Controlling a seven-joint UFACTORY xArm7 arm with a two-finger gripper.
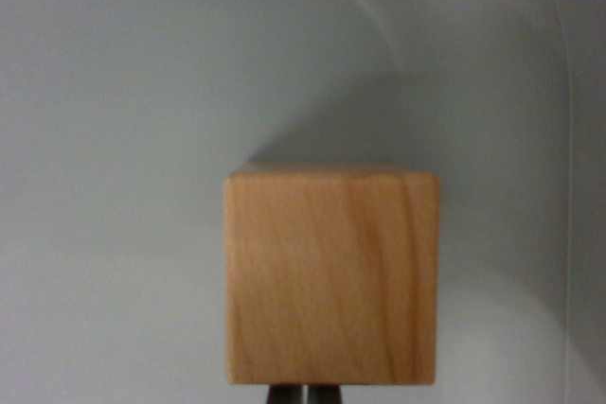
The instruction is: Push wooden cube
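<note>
plain wooden cube [331, 276], unmarked, just above hand [303, 395].

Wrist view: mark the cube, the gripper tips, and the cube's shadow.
wooden cube [331, 276]: wrist view, middle of the face toward the camera.
gripper [304, 395]: wrist view, between the two dark fingertips under the cube's lower edge.
shadow [369, 125]: wrist view, dark patch behind the cube.
</note>
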